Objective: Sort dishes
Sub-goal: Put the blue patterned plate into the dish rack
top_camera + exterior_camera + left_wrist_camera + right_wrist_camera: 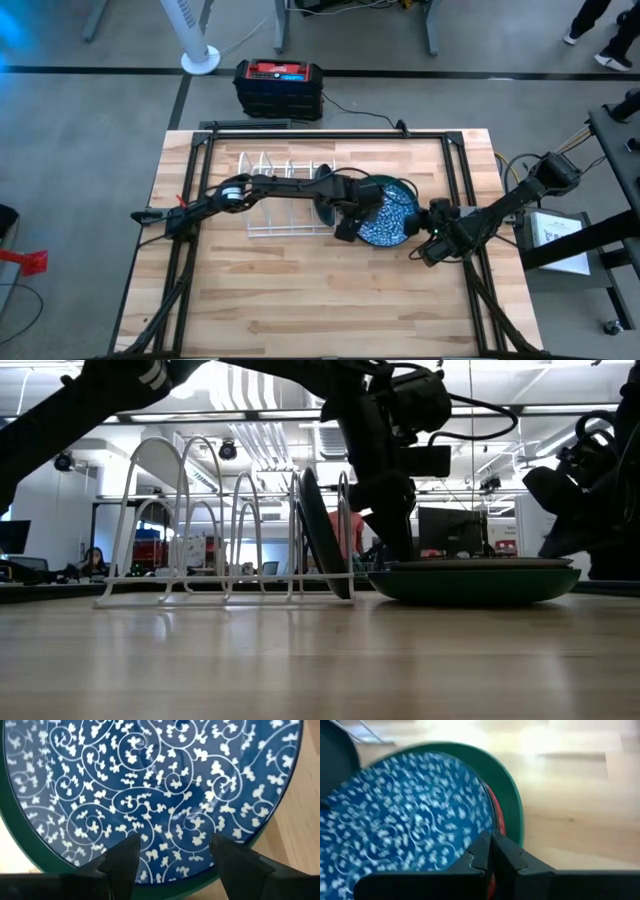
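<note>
Blue plate: I see a dark blue plate point(150, 785) with white scrolling vine and leaf patterning over its whole face, lying flat on top of a stack near the middle of the table, just right of the rack.
Green plate: a plain dark green plate point(512, 795) sits at the bottom of that stack, its rim showing all round the blue one.
Red edge: between blue and green I catch a thin red rim point(497, 817); I count it as one more dish, though I cannot see its face.
Stack count: three dishes that I can tell apart.
Racked plate: in the white wire rack point(180, 510) I count one dark plate point(322, 530) standing on edge at its right end; its colour I cannot tell.
Left gripper: my left gripper point(172, 855) hovers over the blue plate with its fingers spread apart, grasping nothing.
Right gripper: my right gripper point(490, 852) is at the right-hand edge of the stack, fingers clenched together; I cannot tell whether they pinch a rim.
Table: a light wooden table point(300, 310).
</note>
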Controlling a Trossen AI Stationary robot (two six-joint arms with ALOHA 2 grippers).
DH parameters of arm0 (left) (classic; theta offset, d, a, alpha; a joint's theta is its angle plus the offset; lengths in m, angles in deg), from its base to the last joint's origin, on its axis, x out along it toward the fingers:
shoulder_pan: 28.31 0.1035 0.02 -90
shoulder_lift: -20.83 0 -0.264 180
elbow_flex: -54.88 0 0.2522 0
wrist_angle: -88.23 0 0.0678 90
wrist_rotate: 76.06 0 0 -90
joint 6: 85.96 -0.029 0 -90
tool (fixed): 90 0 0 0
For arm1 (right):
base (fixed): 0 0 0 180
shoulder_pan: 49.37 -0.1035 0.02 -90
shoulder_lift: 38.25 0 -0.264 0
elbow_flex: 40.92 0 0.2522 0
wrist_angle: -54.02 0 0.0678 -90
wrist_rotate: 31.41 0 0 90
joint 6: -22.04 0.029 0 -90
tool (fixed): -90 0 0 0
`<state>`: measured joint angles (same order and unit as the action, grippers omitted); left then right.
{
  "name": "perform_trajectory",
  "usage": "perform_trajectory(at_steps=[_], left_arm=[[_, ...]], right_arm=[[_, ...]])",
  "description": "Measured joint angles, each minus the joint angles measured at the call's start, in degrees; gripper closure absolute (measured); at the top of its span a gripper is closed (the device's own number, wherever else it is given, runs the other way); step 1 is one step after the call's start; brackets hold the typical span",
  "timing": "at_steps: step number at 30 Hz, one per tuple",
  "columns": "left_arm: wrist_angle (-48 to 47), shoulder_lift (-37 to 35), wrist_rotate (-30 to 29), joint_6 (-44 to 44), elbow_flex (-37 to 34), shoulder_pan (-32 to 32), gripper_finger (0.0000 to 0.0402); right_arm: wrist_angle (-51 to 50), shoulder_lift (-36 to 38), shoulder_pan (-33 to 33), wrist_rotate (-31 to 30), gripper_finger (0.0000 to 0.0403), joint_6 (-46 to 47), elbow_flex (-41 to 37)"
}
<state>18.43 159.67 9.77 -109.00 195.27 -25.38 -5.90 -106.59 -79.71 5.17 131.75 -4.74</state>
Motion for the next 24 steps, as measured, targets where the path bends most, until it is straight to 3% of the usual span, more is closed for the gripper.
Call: perform_trajectory(at_steps=[9, 17, 20, 24], left_arm=[[-1.2, -0.1, 0.0, -0.9, 0.1, -0.2, 0.017], [-5.1, -0.2, -2.3, -2.1, 6.2, -0.3, 0.017], [-6.4, -0.3, -0.1, -3.4, 7.1, -0.5, 0.017], [-8.2, -0.3, 2.1, -5.4, 5.9, -1.5, 0.017]], right_arm=[[2.8, 0.0, 0.9, -10.7, 0.0398, -7.4, 1.9], [25.2, -1.1, 5.1, -11.2, 0.0402, -31.0, 0.8], [28.9, -2.5, 6.4, -10.8, 0.0402, -34.7, 0.8], [29.2, -5.5, 6.8, -10.6, 0.0403, -32.8, 0.7]])
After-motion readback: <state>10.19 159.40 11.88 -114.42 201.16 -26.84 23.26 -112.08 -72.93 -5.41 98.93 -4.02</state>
